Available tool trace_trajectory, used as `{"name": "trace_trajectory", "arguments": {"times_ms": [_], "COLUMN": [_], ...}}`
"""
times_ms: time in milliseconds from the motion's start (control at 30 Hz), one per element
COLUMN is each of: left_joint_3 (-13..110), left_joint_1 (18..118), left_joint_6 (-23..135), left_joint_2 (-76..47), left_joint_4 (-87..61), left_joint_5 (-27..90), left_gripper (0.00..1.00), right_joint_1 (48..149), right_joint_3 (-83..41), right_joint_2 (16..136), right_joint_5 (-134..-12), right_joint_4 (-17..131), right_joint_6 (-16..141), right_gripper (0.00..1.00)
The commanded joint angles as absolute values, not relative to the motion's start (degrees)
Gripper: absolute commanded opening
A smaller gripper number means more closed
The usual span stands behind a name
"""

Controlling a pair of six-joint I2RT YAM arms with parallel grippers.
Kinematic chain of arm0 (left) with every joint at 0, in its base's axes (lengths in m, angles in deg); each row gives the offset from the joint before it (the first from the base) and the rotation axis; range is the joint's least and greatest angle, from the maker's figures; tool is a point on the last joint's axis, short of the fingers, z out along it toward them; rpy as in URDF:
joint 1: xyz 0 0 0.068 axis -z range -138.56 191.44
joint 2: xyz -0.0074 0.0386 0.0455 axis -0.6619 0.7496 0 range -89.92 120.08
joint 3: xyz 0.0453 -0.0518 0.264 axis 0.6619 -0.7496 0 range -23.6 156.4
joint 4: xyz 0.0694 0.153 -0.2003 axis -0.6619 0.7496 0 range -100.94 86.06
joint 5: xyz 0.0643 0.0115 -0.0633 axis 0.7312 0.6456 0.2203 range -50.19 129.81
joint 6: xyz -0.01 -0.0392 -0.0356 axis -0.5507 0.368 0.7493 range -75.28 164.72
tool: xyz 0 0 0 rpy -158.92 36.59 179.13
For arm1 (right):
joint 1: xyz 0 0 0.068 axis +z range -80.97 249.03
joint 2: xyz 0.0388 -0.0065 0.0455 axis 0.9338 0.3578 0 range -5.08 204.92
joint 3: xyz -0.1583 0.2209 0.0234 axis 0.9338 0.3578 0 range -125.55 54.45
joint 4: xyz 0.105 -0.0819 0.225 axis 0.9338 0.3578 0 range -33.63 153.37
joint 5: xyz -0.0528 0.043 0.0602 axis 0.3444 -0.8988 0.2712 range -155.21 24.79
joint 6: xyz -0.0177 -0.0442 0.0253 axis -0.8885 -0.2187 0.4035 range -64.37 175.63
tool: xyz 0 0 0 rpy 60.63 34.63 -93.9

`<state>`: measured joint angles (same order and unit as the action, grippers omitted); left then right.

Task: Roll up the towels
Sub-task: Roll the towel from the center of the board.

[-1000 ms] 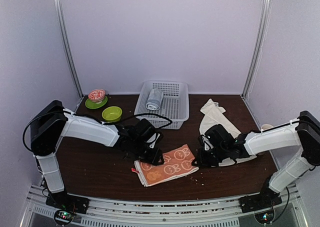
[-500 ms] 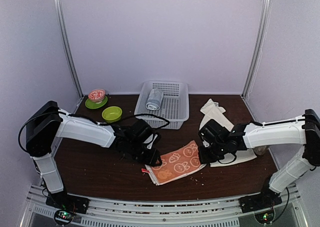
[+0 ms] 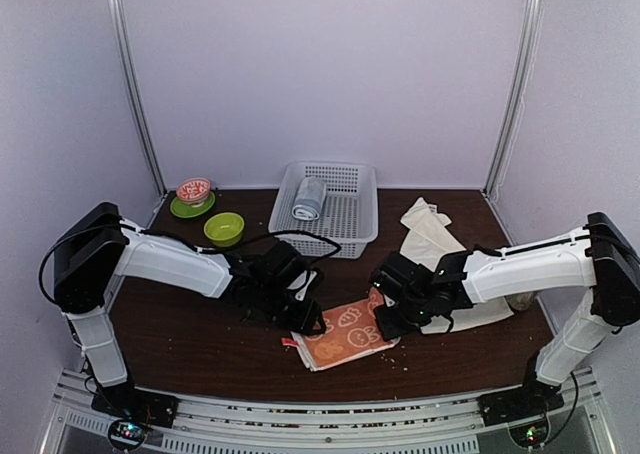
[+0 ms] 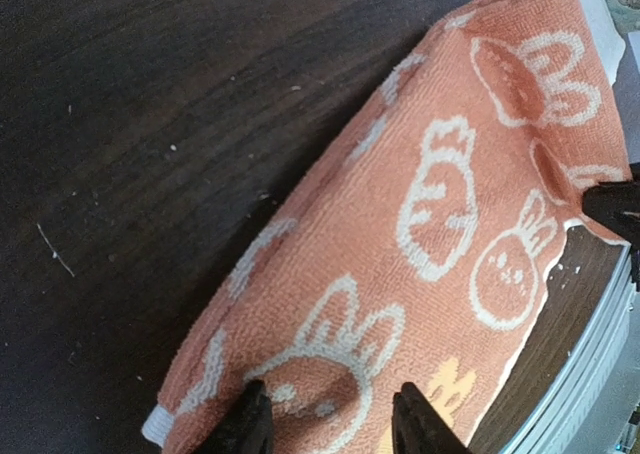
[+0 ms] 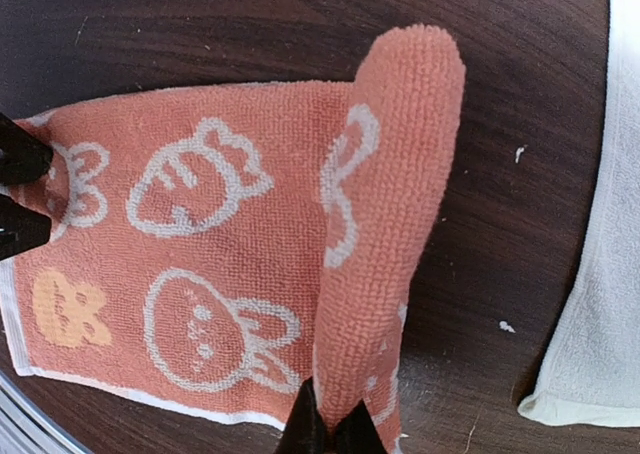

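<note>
The salmon-orange towel [image 3: 345, 339] with white animal prints lies on the dark table near the front middle. It fills the left wrist view [image 4: 430, 224] and the right wrist view [image 5: 200, 234]. My left gripper [image 3: 308, 320] is open, and its two fingertips [image 4: 250, 422] press down on the towel's left end [image 4: 332, 424]. My right gripper [image 5: 330, 429] is shut on the towel's right edge. It holds that edge up in a raised fold over the flat part [image 3: 385, 326]. The cream-white towel [image 3: 430, 239] lies crumpled to the right, partly under the right arm, and its corner shows in the right wrist view [image 5: 590, 304].
A white plastic basket [image 3: 350, 214] at the back middle holds a grey-blue rolled towel [image 3: 309, 198]. A green bowl [image 3: 224, 227] and a red bowl on a green plate [image 3: 193, 190] stand at the back left. The table's front edge lies just below the orange towel.
My right gripper has moved left with the orange towel's right edge, folding it over, so the towel looks shorter. My left gripper has stayed on the towel's left end.
</note>
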<state>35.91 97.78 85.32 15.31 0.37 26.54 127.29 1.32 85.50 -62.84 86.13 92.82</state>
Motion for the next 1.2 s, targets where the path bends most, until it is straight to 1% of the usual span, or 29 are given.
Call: {"name": "trace_trajectory", "arguments": {"times_ms": [0, 233, 500, 633, 733, 900, 933, 1033, 1167], "left_joint_3": [34.82, 34.59, 34.5, 34.44, 34.48, 34.48, 34.43, 34.92, 35.71], "left_joint_1": [98.04, 98.04, 98.1, 98.11, 98.13, 98.13, 98.13, 98.09, 98.11], "left_joint_6": [86.04, 86.45, 86.89, 86.8, 86.73, 86.75, 86.54, 85.69, 84.37], "left_joint_2": [16.41, 17.22, 17.35, 16.96, 16.79, 14.91, 14.17, 11.68, 8.57], "left_joint_4": [-1.63, -2.1, -2.27, -2.11, -2.08, -0.82, -0.24, 2.31, 5.45], "left_joint_5": [25.67, 25.66, 25.57, 25.7, 25.84, 26.43, 26.84, 28.1, 29.52], "left_gripper": [0.43, 0.42, 0.42, 0.42, 0.42, 0.42, 0.42, 0.43, 0.43], "right_joint_1": [127.88, 128.8, 129.8, 129.77, 129.77, 129.8, 129.77, 129.45, 129.03], "right_joint_3": [0.5, 0.83, -0.76, 0.55, 1.47, 2.49, 2.77, 3.47, 4.7], "right_joint_2": [86.4, 86.58, 90.1, 90.37, 90.3, 89.89, 89.58, 88.9, 88.31], "right_joint_5": [-64.02, -68.37, -71.65, -74.56, -76.44, -76.35, -76.23, -75.99, -76.34], "right_joint_4": [85.9, 83.01, 81.33, 78.82, 76.8, 75.59, 75.25, 75.06, 74.87], "right_joint_6": [89.5, 87.06, 87.64, 88.42, 88.92, 89.37, 89.46, 89.5, 88.37], "right_gripper": [0.0, 0.0, 0.0, 0.01, 0.06, 0.28, 0.3, 0.35, 0.35]}}
